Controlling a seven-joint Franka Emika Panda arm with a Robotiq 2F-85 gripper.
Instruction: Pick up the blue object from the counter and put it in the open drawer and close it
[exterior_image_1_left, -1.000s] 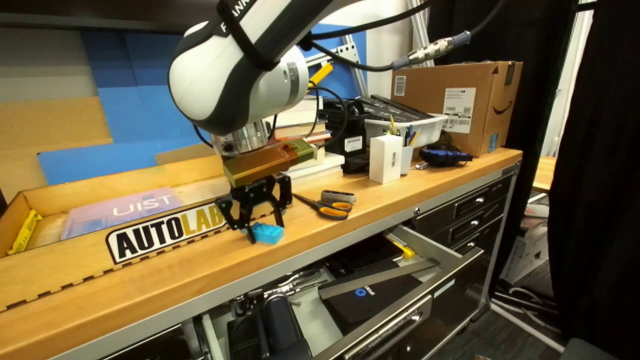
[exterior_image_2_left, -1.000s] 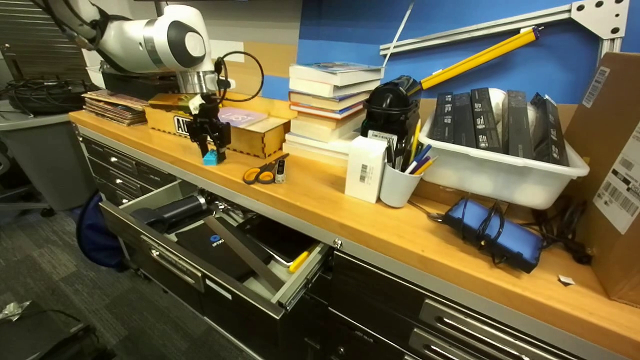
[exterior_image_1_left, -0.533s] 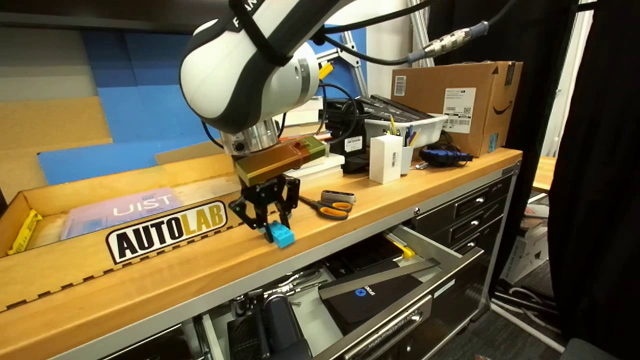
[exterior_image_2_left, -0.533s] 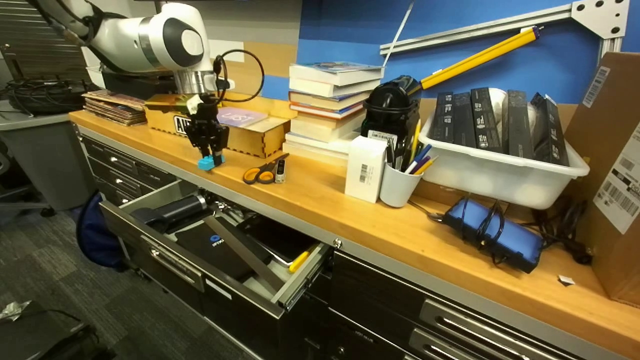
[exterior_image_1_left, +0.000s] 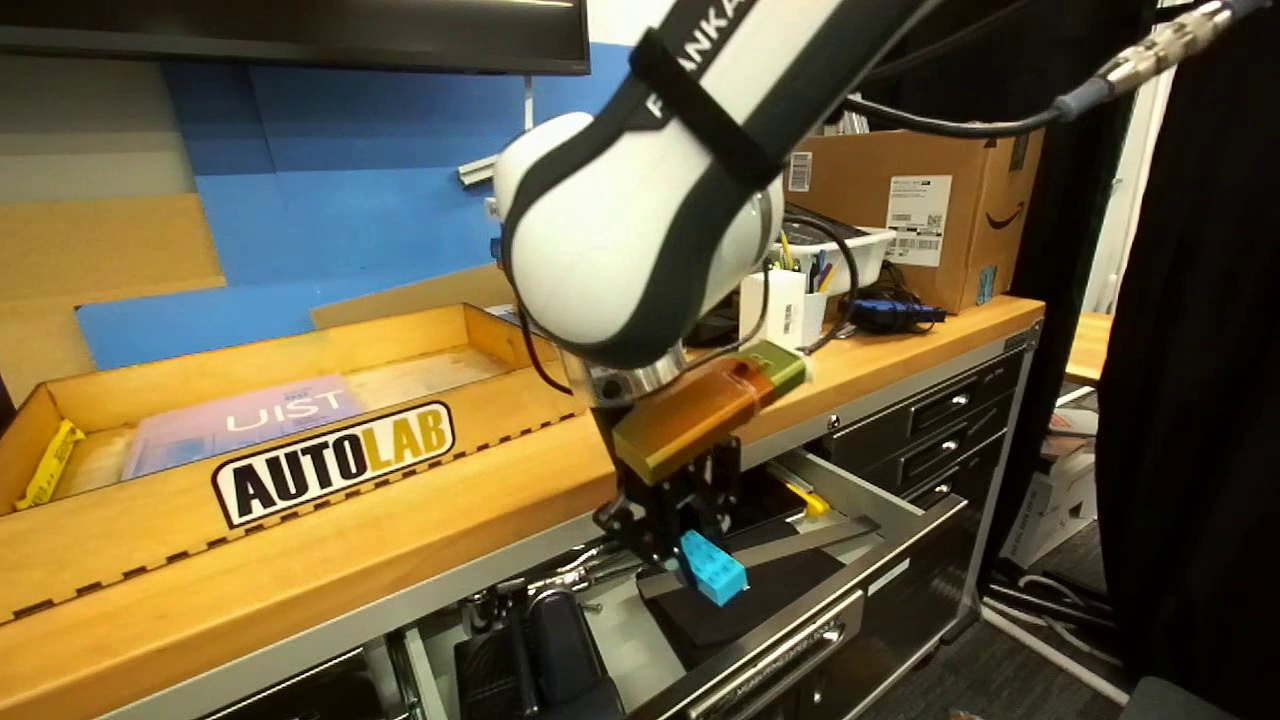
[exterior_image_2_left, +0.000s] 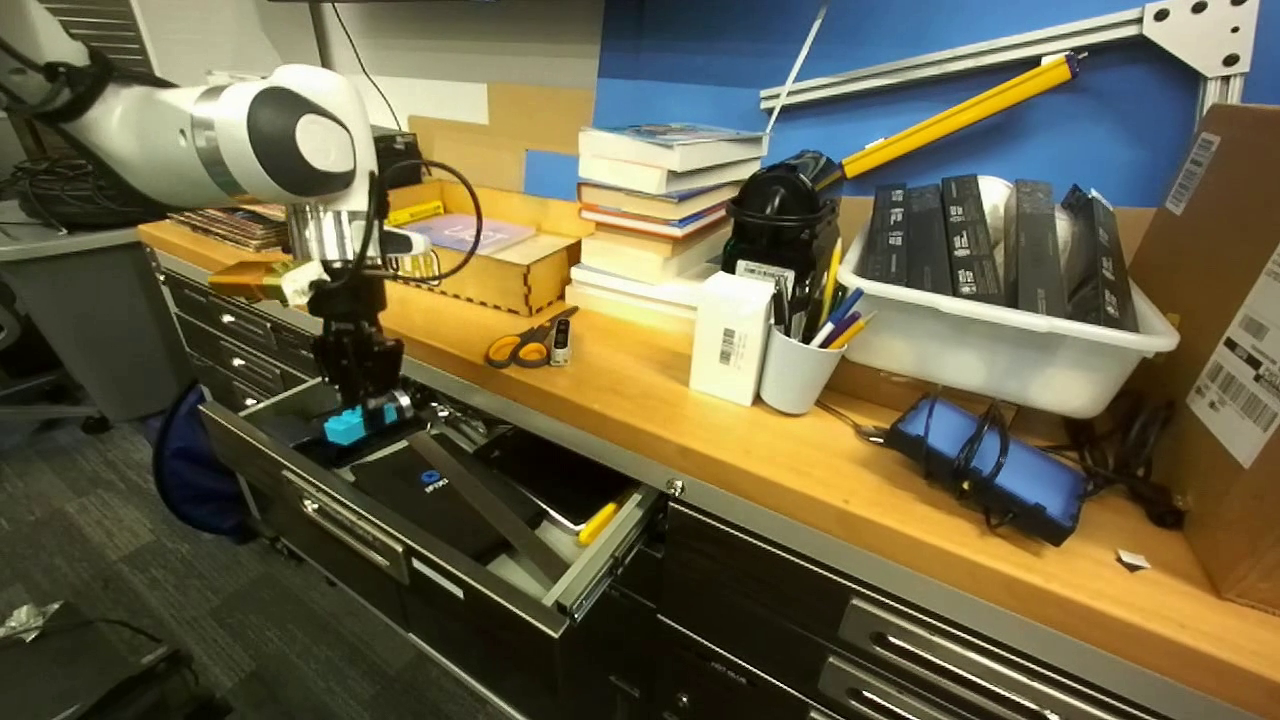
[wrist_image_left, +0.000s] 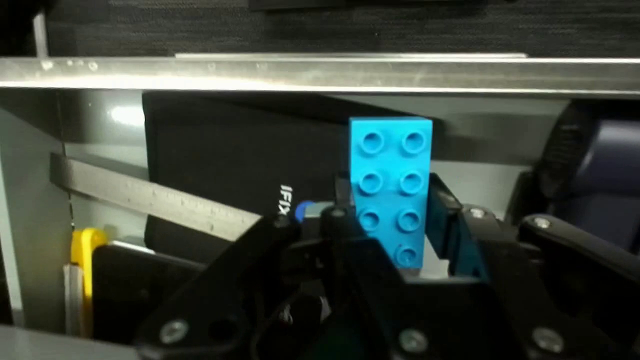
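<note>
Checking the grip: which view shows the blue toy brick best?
The wrist view: the blue toy brick appears largest, studded top facing the camera, one corner covered by the gripper. Both exterior views show it smaller, partly covered.

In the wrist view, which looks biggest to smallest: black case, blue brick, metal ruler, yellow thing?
1. Black case
2. Blue brick and metal ruler: unsure; the wider brick is nearer the camera, the longer ruler partly hidden.
3. Yellow thing
</note>
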